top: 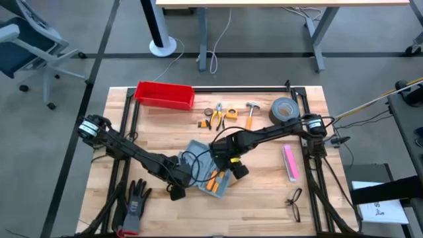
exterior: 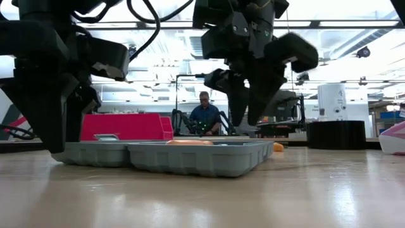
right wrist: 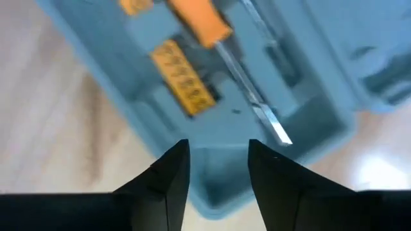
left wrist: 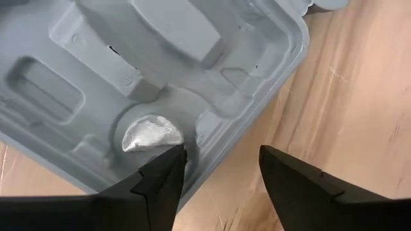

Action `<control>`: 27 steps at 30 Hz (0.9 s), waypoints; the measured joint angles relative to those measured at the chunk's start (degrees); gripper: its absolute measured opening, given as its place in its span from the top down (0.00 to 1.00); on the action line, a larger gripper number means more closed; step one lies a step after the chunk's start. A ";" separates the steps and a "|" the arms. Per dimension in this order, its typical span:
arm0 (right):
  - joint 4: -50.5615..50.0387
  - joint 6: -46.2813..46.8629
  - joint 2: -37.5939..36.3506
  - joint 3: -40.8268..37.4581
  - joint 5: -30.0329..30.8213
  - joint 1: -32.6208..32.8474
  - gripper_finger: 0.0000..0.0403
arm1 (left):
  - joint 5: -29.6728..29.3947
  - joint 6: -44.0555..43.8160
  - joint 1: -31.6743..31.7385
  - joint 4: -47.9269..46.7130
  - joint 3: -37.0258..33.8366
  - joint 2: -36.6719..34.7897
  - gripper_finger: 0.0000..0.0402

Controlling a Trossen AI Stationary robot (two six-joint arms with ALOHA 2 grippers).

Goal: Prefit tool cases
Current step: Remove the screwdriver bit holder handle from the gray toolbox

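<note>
Already the tool case [top: 210, 170] lies open holding a few orange tools [top: 217, 180]; pliers [top: 217, 114] and hammer [top: 251, 114] wait outside, both grippers' fingers spread, holding nothing

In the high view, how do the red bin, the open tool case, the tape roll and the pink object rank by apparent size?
1. Red bin and open tool case: similar, too close to rank.
2. Tape roll.
3. Pink object: longer than the roll, but much narrower.

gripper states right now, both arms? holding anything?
Left gripper: open, straddling the edge of the open tool case, holding nothing.
Right gripper: open above the case's other half, holding nothing.
</note>
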 joint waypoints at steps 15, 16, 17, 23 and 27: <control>2.37 -10.50 0.00 -0.10 1.83 -4.01 0.73 | -0.01 -0.66 0.00 4.73 0.00 0.01 0.45; 2.18 -10.08 0.00 -0.13 1.80 -4.13 0.74 | -0.01 -1.23 -0.01 5.78 0.00 0.08 0.45; 1.71 -9.46 0.00 -0.13 1.71 -4.26 0.74 | 0.05 -1.77 -0.08 6.76 0.00 0.16 0.45; -4.52 -6.43 0.00 -0.17 -1.69 -5.79 0.74 | 3.45 -5.96 -0.82 9.92 0.00 1.01 0.48; -7.31 -5.17 -0.02 -0.20 -2.48 -5.58 0.73 | 3.87 -9.09 -2.12 10.46 0.00 1.09 0.50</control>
